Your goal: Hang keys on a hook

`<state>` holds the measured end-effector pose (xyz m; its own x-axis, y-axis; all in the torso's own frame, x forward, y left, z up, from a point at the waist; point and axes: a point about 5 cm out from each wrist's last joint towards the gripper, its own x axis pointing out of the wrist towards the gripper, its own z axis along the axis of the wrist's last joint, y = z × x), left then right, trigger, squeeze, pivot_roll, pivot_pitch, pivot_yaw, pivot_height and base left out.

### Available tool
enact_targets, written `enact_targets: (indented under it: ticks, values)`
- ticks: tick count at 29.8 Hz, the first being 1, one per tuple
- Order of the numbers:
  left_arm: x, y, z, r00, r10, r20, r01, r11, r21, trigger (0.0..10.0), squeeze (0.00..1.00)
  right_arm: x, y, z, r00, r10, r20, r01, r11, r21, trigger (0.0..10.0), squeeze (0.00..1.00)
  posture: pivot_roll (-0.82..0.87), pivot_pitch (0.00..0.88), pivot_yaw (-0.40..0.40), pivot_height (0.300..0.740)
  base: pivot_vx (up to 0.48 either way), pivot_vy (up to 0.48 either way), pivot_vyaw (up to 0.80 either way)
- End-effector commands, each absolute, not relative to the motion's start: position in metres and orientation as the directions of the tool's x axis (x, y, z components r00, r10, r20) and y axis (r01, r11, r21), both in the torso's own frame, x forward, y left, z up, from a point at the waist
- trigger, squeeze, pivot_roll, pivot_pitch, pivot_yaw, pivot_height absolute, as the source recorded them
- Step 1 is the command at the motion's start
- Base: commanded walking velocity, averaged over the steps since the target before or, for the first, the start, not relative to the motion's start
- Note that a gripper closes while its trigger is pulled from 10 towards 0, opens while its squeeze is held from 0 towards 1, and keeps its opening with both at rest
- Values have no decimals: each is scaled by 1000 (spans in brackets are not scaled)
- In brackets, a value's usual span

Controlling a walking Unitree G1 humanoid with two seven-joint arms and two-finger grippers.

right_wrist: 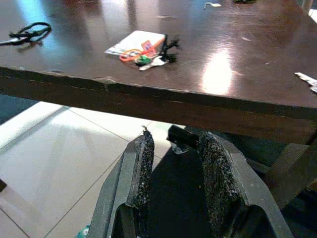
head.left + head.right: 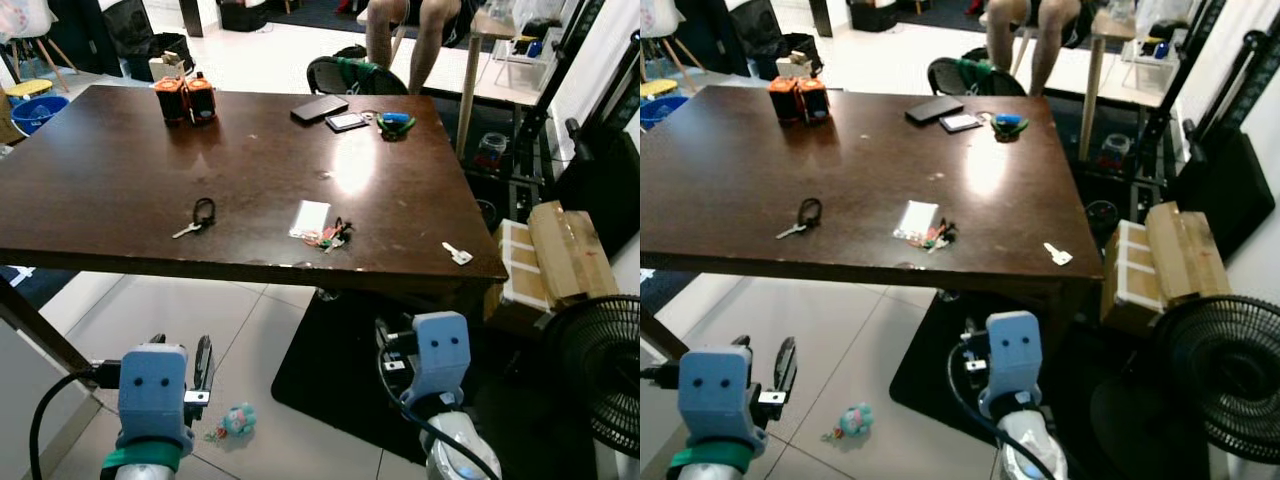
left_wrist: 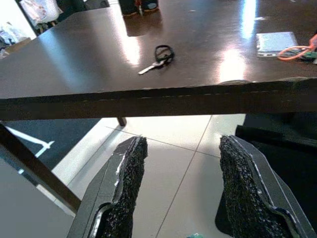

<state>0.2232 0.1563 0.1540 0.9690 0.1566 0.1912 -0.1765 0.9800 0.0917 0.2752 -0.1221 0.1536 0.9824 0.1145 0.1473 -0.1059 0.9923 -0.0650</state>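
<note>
A key on a black loop lies near the front of the dark wooden table. To its right a bunch of keys with coloured rings rests beside a white card. A single white-tagged key lies at the front right corner. Both arms are held above table height, in front of the table edge. My left gripper is open, facing the looped key from in front of the edge. My right gripper is open and faces the key bunch. Neither holds anything.
Two orange-black items, a dark wallet, a phone and a green-blue thing sit at the table's back. A person's legs are beyond it. Cardboard boxes and a fan stand right. A small toy lies on the floor.
</note>
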Motion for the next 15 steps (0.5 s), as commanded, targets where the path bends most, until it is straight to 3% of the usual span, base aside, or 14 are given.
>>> enact_targets:
  ticks: [1, 15]
  values:
    - [221, 157, 148, 973, 160, 167, -177, 980, 90, 10000, 0, 274, -122, 148, 986, 112, 125, -105, 993, -62, 10000, 0, -126, 139, 116, 740, 0, 0, 0]
    - [222, 157, 147, 974, 164, 158, -179, 980, 89, 10000, 0, 274, -122, 148, 986, 112, 124, -105, 993, -61, 10000, 0, -126, 139, 116, 740, 0, 0, 0]
